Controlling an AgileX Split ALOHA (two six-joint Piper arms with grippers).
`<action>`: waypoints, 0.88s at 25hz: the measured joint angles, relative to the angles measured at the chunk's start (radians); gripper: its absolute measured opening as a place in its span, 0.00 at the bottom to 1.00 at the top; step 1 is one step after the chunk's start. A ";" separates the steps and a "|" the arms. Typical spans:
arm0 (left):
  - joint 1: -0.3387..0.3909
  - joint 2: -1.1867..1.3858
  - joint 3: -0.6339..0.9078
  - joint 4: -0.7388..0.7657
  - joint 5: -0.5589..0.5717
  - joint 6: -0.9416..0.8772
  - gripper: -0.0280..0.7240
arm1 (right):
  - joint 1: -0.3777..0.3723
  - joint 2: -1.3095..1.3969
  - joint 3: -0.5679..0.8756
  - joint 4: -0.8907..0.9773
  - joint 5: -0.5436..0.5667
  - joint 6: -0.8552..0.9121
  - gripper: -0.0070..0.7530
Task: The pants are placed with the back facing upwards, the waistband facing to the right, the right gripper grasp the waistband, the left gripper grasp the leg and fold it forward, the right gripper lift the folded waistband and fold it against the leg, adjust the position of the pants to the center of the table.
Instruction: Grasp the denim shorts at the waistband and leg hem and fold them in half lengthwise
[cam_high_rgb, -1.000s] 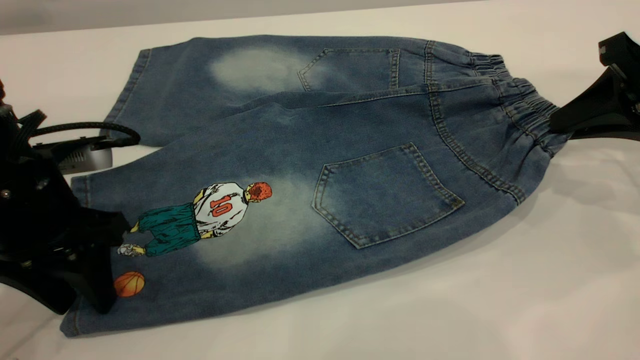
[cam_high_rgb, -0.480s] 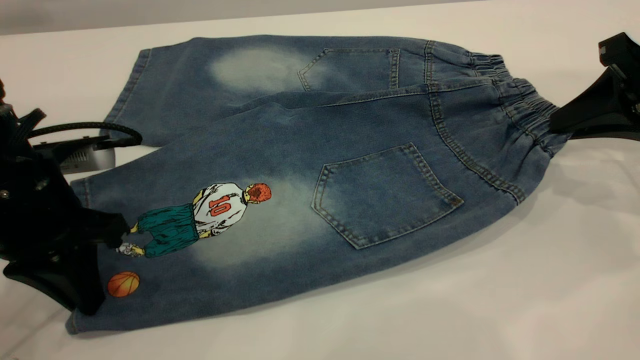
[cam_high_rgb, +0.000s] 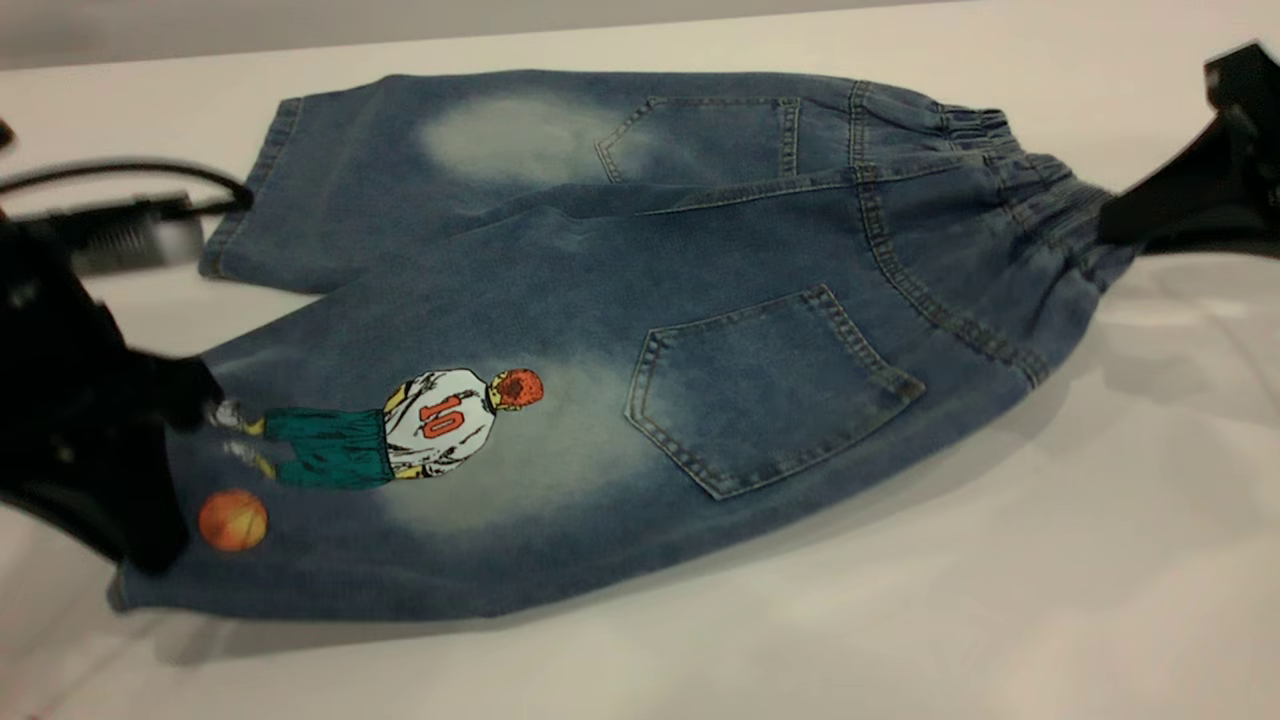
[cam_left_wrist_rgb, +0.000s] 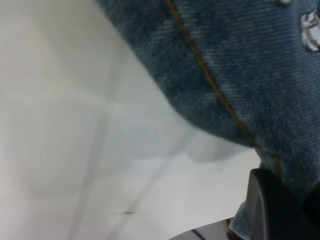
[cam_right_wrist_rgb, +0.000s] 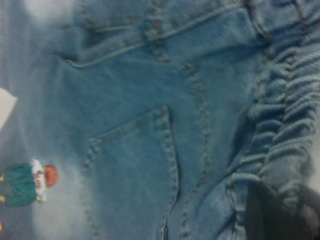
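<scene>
1. Pants (cam_high_rgb: 640, 330): back up on the table (cam_high_rgb: 1000, 600), waistband (cam_high_rgb: 1050, 215) toward the right gripper (cam_high_rgb: 1110, 225), printed leg (cam_high_rgb: 400, 450) toward the left gripper (cam_high_rgb: 165, 450).
2. Right gripper: clamped on the gathered waistband. In its wrist view a dark finger (cam_right_wrist_rgb: 267, 215) sits against the ruched denim (cam_right_wrist_rgb: 285, 125), so that grasp looks done.
3. Left gripper: closed on the hem of the printed leg, right beside the player's feet and the orange ball (cam_high_rgb: 233, 520). Its wrist view shows the hem (cam_left_wrist_rgb: 235, 90) raised off the table, with shadow beneath and a finger (cam_left_wrist_rgb: 277, 210) against the cloth.
4. Outward from the grippers: the near edge of the pants hangs just clear of the table, shadow under it. The far plain leg (cam_high_rgb: 450, 150) lies flat, well away from both grippers.
5. Progress, as I judge it: both grasps are made and the forward fold is only beginning, since the printed leg is not yet laid over the plain one.
6. Left to do: finish that fold, fold the waistband against the leg, then centre the pants.
</scene>
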 joint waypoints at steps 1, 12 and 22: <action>0.000 -0.028 0.000 0.000 0.008 0.000 0.14 | 0.000 -0.020 0.000 0.000 0.000 0.000 0.05; 0.000 -0.267 -0.097 0.006 0.001 0.000 0.14 | 0.000 -0.137 -0.077 -0.009 0.039 0.060 0.05; 0.000 -0.264 -0.157 0.004 -0.197 0.028 0.14 | 0.000 -0.131 -0.193 -0.009 0.052 0.076 0.05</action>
